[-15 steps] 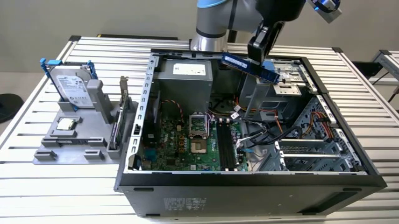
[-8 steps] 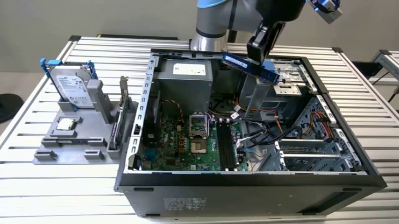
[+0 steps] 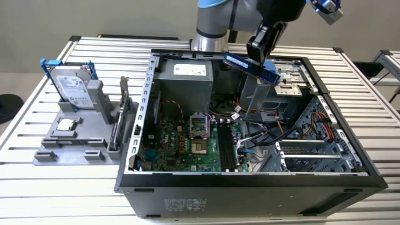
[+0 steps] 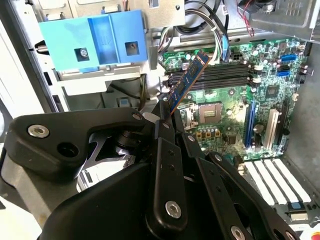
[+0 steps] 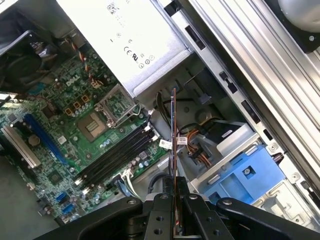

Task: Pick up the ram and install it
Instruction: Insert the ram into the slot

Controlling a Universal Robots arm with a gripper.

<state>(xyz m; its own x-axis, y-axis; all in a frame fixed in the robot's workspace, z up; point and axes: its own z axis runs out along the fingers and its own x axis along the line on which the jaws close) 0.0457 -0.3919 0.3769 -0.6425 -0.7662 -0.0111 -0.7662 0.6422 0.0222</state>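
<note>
With fingers [image 3: 261, 44] of the gripper [image 3: 263, 57] pinching the ram [image 3: 240, 61] near its middle, hanging over an open computer case [image 3: 250, 177] on a slatted metal table [image 3: 368, 98] before a plain wall. Holding the blue stick tilted, long axis sloping down toward the exterior view's right.

In the second wrist view, aiming one end at the green motherboard [image 4: 235, 100], dark chips lining its face.

In the first wrist view, presenting it edge-on as a thin line.

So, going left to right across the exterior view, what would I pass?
Hard drive in blue brackets → green motherboard → ram, held above the open case in the gripper → metal drive cage.
</note>
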